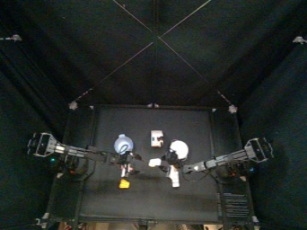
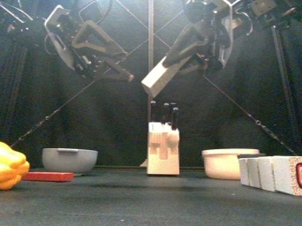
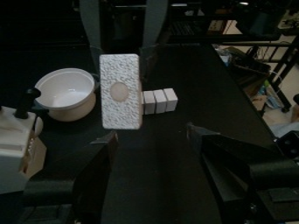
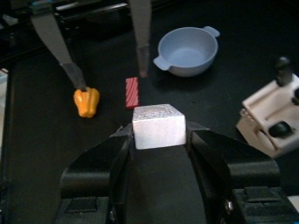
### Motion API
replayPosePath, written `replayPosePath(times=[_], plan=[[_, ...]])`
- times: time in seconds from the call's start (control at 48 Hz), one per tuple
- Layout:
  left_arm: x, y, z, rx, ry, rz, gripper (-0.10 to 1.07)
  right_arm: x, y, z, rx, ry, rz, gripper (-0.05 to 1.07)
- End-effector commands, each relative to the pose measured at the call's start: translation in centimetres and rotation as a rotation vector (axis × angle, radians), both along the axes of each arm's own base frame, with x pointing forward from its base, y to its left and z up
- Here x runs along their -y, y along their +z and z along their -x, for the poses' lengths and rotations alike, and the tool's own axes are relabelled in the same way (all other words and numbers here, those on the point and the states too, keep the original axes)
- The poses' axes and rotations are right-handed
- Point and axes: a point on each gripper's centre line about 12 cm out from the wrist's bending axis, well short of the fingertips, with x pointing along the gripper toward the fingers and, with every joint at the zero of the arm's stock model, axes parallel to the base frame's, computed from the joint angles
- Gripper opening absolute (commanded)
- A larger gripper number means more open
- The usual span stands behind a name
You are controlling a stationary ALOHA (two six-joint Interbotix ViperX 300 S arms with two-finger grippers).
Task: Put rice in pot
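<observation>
Top view. My left gripper [image 1: 126, 162] and right gripper [image 1: 171, 164] meet over the middle of the table [image 1: 150, 205]. Beside them stand the blue-grey pot [image 1: 124, 144], a white knife block [image 1: 157, 137] and a white bowl [image 1: 178, 148]. From here I cannot tell how either gripper stands.

Front view. The right gripper holds the rice [image 2: 160, 78], a white oblong block, tilted and high in the air above the knife block. The left gripper hangs to its left, apart from it. On the table, the pot sits to the left and the white bowl to the right. A yellow pepper [image 2: 10, 166] and a red piece [image 2: 48, 176] lie at the far left. Small white boxes [image 2: 274, 172] stand at the far right.

Left wrist view. My left jaws are spread wide with nothing between them. Beyond them the rice hangs upright, speckled, with a round brownish patch on its face. The white bowl and the small boxes stand behind it.

Right wrist view. My right jaws are closed tight against both sides of the rice. The pot stands well beyond it, and nothing shows inside.
</observation>
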Motion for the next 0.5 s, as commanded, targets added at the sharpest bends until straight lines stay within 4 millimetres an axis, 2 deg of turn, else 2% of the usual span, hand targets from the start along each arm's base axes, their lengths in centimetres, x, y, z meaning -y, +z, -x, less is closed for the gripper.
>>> replayPosePath(times=[0.0, 0.25, 0.479], plan=[[0.0, 0.8, 0.2, 0.031, -0.002, 0.001, 0.96, 0.7, 1.3, 1.4, 0.039, -0.046, -0.006, 0.63], [-0.2, 0.7, 0.8, 0.027, 0.004, 0.001, 0.96, 3.2, 0.1, 5.4, 0.020, -0.223, 0.007, 0.63], [-0.4, 0.5, 0.9, 0.023, 0.010, 0.001, 0.96, 5.5, -3.0, 7.5, -0.096, -0.435, -0.001, 0.63]])
